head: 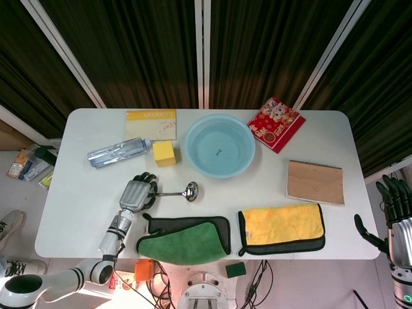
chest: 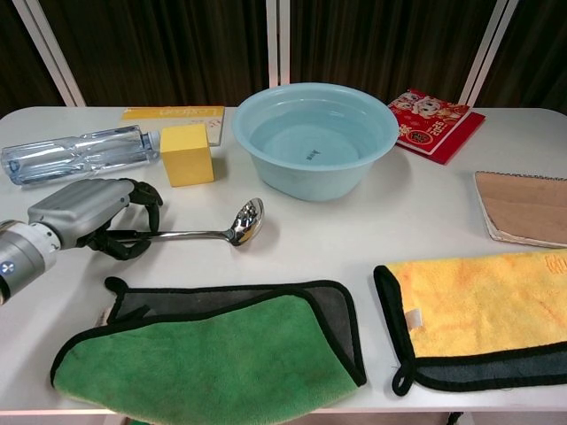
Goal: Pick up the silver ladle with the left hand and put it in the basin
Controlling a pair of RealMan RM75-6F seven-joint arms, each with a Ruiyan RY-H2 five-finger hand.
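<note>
White surface, contents listed left to right, each placed relative to the light-blue basin.

- Clear plastic bottle: lying on its side, well left of the basin.
- Left robot hand: palm down on the surface, down and left of the basin; fingers curled around the handle end of the ladle. In the chest view the dark fingers wrap over the handle and the thumb lies under it; the handle is enclosed, and the ladle rests on the surface.
- Yellow flat packet: at the far edge, left of the basin.
- Yellow cube: just beside the basin's left rim.
- Silver ladle: lying flat, just in front of the basin and outside it; bowl end toward the basin's front left, handle running left into the left robot hand.
- Green cloth: folded, at the near edge, in front of the basin.
- Yellow cloth: at the near edge, in front and right of the basin.
- Red packet: just right of the basin, at the far edge.
- Brown notebook: well right of the basin.
- Right robot hand: off the surface's right edge, far right of the basin; fingers apart and upright, holding nothing.
</note>
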